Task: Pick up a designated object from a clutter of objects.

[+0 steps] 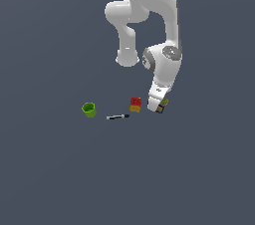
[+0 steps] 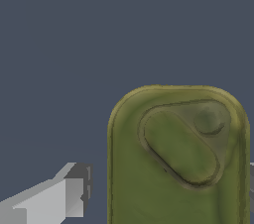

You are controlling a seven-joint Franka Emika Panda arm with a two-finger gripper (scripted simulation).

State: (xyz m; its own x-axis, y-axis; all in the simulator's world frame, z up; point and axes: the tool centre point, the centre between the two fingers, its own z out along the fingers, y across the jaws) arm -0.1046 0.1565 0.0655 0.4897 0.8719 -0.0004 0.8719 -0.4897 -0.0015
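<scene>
The arm reaches down from the top of the exterior view, its white hand ending just above the surface (image 1: pixel 60 169), a plain dark grey-blue plane; the claw (image 1: pixel 160 104) is low over the can (image 1: pixel 163 105), which shows there only as a small olive and dark patch at the hand's tip, just to the exterior view's right of the red-and-yellow block (image 1: pixel 135 104); further toward the exterior view's left lie the thin black pen (image 1: pixel 117 117) and then the green cup (image 1: pixel 89 109), each apart from the others; in the wrist view the can's olive-green top (image 2: pixel 178 158) fills much of the picture, with a raised oval tab on it; one grey finger (image 2: pixel 59 198) stands beside the can with a gap between them, so the claw looks released around it, though the other finger barely shows at the picture's edge.
</scene>
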